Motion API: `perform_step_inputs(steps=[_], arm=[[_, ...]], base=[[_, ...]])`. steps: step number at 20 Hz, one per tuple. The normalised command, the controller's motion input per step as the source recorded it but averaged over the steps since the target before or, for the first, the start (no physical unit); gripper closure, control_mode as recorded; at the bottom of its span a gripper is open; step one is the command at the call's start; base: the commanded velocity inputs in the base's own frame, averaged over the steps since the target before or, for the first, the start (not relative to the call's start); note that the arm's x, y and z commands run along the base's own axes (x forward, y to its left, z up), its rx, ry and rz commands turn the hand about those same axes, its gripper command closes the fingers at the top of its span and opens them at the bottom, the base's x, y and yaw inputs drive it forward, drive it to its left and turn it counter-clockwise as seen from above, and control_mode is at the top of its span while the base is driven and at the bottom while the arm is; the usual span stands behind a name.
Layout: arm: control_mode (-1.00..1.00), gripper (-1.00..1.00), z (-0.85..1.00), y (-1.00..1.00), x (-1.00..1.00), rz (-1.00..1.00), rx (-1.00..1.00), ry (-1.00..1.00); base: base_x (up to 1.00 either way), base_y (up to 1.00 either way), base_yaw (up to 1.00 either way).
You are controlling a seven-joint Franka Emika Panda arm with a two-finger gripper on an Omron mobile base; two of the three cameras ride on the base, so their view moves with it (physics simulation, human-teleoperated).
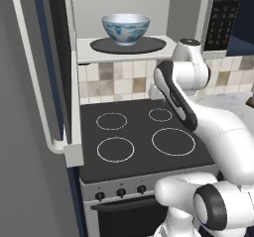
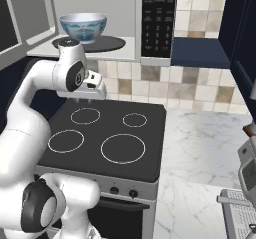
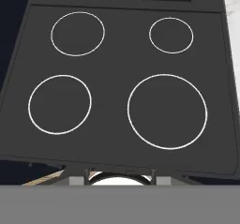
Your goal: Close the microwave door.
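The microwave (image 1: pixel 124 3) sits above the stove with its pale cavity exposed. Inside, a blue-patterned bowl (image 1: pixel 125 28) rests on the dark round turntable plate (image 1: pixel 149 46). Its black keypad strip (image 2: pixel 159 18) is on the right of the cavity. The microwave door (image 1: pixel 22 147) stands swung out to the left, with its long slim bar handle (image 1: pixel 34 77) facing me and its pale frame edge (image 1: pixel 74 107) beside the stove. My gripper (image 2: pixel 95 94) hangs under the wrist, over the stove and below the cavity, pointing down. Its fingers are not clear.
The black four-ring stove (image 3: pixel 122 82) lies right under the hand. An oven door with small knobs (image 1: pixel 120 192) is in front. A marble counter (image 2: pixel 200 148) runs to the right, with a metal appliance (image 2: pixel 247 173) at its edge. Navy cabinets (image 2: pixel 240 28) hang at the upper right.
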Motion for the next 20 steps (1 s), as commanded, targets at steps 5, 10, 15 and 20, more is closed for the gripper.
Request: perform_step_inputs(steps=[5, 10, 15, 20], arm=[[-1.00, -1.00, 0.04, 0.00, -0.52, -0.01, 0.00, -0.10], [-1.00, -1.00, 0.49, 0.00, -1.00, -0.25, 0.00, -0.33], [-1.00, -1.00, 0.96, 0.00, -1.00, -0.23, 0.00, -0.44], [-1.00, -1.00, 0.84, 0.03, -1.00, -0.21, 0.00, -0.46]], base=[[0.00, 0.00, 0.00], [0.00, 0.00, 0.00], [0.00, 0.00, 0.00], [0.00, 0.00, 0.00]])
